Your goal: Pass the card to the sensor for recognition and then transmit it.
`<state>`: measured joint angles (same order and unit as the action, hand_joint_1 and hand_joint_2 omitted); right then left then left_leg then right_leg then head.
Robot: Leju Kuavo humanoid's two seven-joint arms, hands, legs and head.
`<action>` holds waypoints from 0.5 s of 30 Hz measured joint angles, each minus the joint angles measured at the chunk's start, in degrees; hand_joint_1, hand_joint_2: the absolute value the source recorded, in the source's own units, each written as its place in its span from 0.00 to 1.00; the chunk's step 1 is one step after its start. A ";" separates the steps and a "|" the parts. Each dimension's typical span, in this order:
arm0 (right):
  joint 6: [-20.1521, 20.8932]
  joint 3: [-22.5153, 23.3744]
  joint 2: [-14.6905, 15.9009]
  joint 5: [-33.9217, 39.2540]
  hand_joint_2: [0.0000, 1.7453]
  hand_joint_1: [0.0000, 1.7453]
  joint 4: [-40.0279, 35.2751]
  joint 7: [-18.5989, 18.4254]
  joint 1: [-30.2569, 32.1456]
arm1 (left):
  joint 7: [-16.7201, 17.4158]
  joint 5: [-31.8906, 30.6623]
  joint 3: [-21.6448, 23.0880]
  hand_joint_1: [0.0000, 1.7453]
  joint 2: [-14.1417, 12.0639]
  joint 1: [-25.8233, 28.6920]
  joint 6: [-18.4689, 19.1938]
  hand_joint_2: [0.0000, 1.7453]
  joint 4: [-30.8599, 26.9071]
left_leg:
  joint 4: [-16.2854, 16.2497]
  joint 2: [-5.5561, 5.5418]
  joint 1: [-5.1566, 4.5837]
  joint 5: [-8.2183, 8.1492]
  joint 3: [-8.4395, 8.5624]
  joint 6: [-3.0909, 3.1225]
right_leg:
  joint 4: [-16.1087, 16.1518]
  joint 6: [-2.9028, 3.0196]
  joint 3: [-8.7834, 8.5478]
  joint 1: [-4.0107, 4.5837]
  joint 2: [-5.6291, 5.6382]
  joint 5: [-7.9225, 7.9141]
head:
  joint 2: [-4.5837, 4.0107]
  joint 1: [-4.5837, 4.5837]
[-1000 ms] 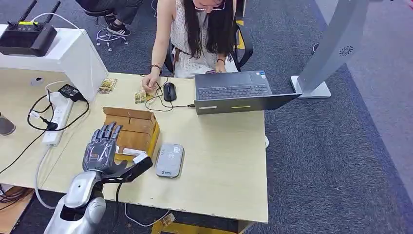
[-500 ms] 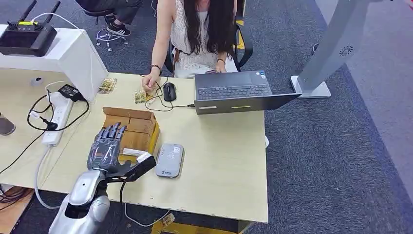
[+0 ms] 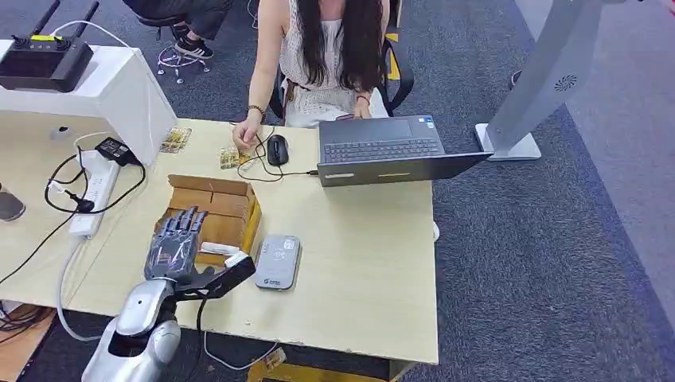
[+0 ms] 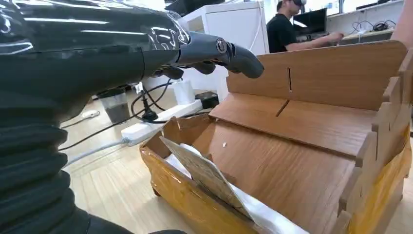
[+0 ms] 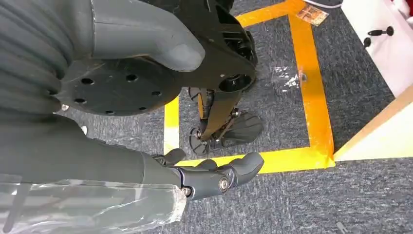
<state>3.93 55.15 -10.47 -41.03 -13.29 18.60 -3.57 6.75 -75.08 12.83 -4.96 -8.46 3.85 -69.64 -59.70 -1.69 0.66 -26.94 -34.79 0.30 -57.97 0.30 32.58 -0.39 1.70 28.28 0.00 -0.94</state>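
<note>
Pale wood surface [image 3: 358, 270] stands on dark grey carpet, and on it sits an open wooden box [image 3: 225, 213], the landmark for everything else. Inside the box, at its near end, a card [image 4: 207, 171] leans tilted against the near wall, resting on white sheets [image 4: 253, 207] that lie along the bottom; the stepped wooden dividers behind it carry nothing that can be made out. Just beside the box, on its right, lies the grey sensor [image 3: 277, 260], flat on the surface. Beyond the box, a mouse [image 3: 276, 149] and a laptop [image 3: 382, 151] sit before a person [image 3: 326, 48], whose hand rests near small packets [image 3: 230, 158]. Left of the box, a power strip [image 3: 94, 195] trails black cables.

Over the box's near left corner hovers the left hand [image 3: 173, 243], palm down, its fingers [image 4: 229, 51] stretched out and slightly apart, holding nothing and not touching the card. The right hand [image 5: 209, 178] hangs well away from the box, above carpet marked with yellow tape [image 5: 311, 102]; its fingers are loosely curled with nothing in them.
</note>
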 joint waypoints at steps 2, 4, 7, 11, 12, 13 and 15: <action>0.00 0.20 0.00 -0.22 1.00 0.00 0.00 -0.09 -0.01 | 0.11 0.00 0.00 0.00 0.00 0.03 0.15 1.00 0.20 | 0.00 0.00 0.00 0.00 0.00 0.00 | 0.00 0.00 0.00 0.00 0.00 0.00 | 0.00 0.00; 0.00 0.24 0.00 -0.26 1.00 0.00 0.00 -0.15 0.00 | 0.15 0.00 0.00 1.00 0.00 0.07 0.17 1.00 0.35 | 0.00 0.00 0.00 0.00 0.00 0.00 | 0.00 0.00 0.00 0.00 0.00 0.00 | 0.00 0.00; -0.02 0.28 0.00 -0.28 1.00 0.00 0.00 -0.15 0.00 | 0.28 0.00 0.00 1.00 0.00 0.14 -0.15 1.00 0.35 | 0.00 0.00 0.00 0.00 0.00 0.00 | 0.00 0.00 0.00 0.00 0.00 0.00 | 0.00 0.00; -0.02 0.35 0.00 -0.31 1.00 0.00 0.00 -0.09 0.00 | 0.07 0.35 0.00 1.00 0.00 0.27 -0.28 1.00 0.35 | 0.00 0.00 0.00 0.00 0.00 0.00 | 0.00 0.00 0.00 0.00 0.00 0.00 | 0.00 0.02; -0.02 0.35 0.00 -0.31 1.00 0.00 0.00 -0.09 0.00 | 0.02 0.35 0.00 1.00 0.00 0.31 -0.28 1.00 0.35 | 0.00 0.00 0.00 0.00 0.00 0.00 | 0.00 0.00 0.00 0.00 0.00 0.00 | 0.00 0.00; -0.02 0.35 0.00 -0.31 1.00 0.00 0.00 -0.07 0.00 | -0.04 0.37 0.00 1.00 0.00 0.33 -0.31 1.00 0.35 | 0.00 0.00 0.00 0.00 0.00 0.00 | 0.00 0.00 0.00 0.00 0.00 0.00 | 0.00 0.02; 0.00 0.39 0.00 -0.35 1.00 0.00 0.00 0.02 0.01 | -0.09 0.42 0.00 1.00 0.00 0.39 -0.33 1.00 0.33 | 0.00 0.00 0.00 0.00 0.00 0.00 | 0.00 0.00 0.00 0.00 0.00 0.00 | 0.00 0.00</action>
<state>3.93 55.54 -10.47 -41.38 -13.29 18.62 -3.56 6.67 -74.66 12.83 -4.96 -8.07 3.52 -69.31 -59.70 -1.69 0.66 -26.94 -34.79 0.30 -57.97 0.30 32.58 -0.39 1.70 28.27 0.00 -0.94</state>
